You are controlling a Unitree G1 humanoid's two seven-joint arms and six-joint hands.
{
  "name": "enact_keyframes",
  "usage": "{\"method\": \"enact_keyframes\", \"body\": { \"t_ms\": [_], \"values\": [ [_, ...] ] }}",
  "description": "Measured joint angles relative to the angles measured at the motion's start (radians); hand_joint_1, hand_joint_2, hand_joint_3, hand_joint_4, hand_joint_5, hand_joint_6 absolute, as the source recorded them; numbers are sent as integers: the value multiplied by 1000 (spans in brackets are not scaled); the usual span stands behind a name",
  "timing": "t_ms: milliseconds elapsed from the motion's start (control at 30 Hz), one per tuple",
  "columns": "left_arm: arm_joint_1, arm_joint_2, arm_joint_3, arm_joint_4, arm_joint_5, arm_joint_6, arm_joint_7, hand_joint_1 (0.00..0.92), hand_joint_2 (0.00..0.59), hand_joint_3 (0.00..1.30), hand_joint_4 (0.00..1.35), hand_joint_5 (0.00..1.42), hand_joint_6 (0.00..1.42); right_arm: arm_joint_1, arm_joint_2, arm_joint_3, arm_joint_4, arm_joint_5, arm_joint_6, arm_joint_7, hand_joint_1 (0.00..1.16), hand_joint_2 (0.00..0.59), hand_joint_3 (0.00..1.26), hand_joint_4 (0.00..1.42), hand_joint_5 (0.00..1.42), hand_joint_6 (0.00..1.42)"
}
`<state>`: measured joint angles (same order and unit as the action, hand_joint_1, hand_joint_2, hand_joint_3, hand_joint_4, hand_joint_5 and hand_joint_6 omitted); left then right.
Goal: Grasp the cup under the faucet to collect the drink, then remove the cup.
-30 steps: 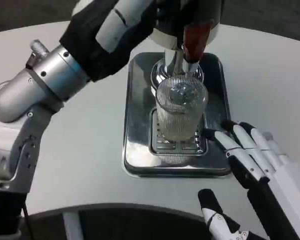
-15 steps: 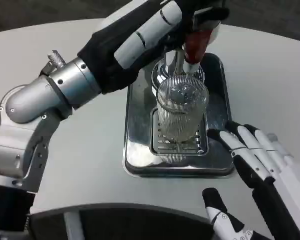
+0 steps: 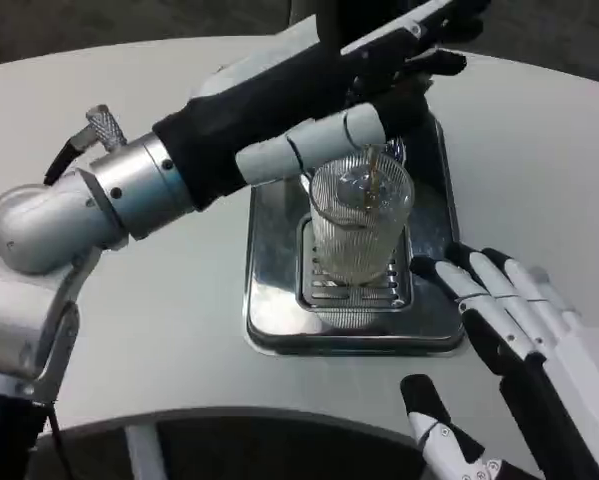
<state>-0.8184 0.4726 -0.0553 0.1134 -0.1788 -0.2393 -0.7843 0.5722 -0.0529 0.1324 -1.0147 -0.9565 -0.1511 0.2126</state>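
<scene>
The right hand (image 3: 524,330) hovers well above the table beside the tray, holding nothing, with its fingers (image 3: 469,290) spread and stretched forward and its thumb set apart nearer the robot. Just ahead of those fingertips and a little to their left stands the cup (image 3: 359,225), a ribbed clear glass upright on the slotted grate of the drip tray (image 3: 274,300), its long axis vertical and its mouth open upward; the foremost fingertip is well above the cup's base and apart from it. So the cup lies forward and leftward of the right hand, close enough that a short reach down and sideways would likely bring fingers and thumb around its wall. Above the cup, the left hand (image 3: 349,95) reaches across from the other side and covers the faucet's top; whether it grips or merely presses the lever cannot be told. A thin amber stream (image 3: 371,170) falls into the cup's mouth. The left hand is higher and busy at the tap, so the right one looks the likelier to take the cup, from the side with the glass kept upright.
</scene>
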Motion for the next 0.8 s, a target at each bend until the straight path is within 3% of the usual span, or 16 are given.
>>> {"method": "enact_keyframes", "body": {
  "t_ms": [367, 667, 800],
  "values": [
    [66, 58, -3, -12, 111, -206, 23, 0, 134, 0, 0, 81, 52, -8, 11, 8, 34, 4, 34, 3, 308, 473, 124, 52, 39, 46],
    [80, 73, -3, -16, 122, -236, 45, 0, 136, 0, 0, 81, 55, -17, 39, 6, 112, 88, 145, 30, 422, 393, 76, 12, 18, 51],
    [91, 74, -3, -22, 122, -235, 63, 0, 136, 0, 0, 81, 55, -81, 40, -4, 162, 124, 196, 41, 519, 338, 45, 0, 0, 35]
  ]
}}
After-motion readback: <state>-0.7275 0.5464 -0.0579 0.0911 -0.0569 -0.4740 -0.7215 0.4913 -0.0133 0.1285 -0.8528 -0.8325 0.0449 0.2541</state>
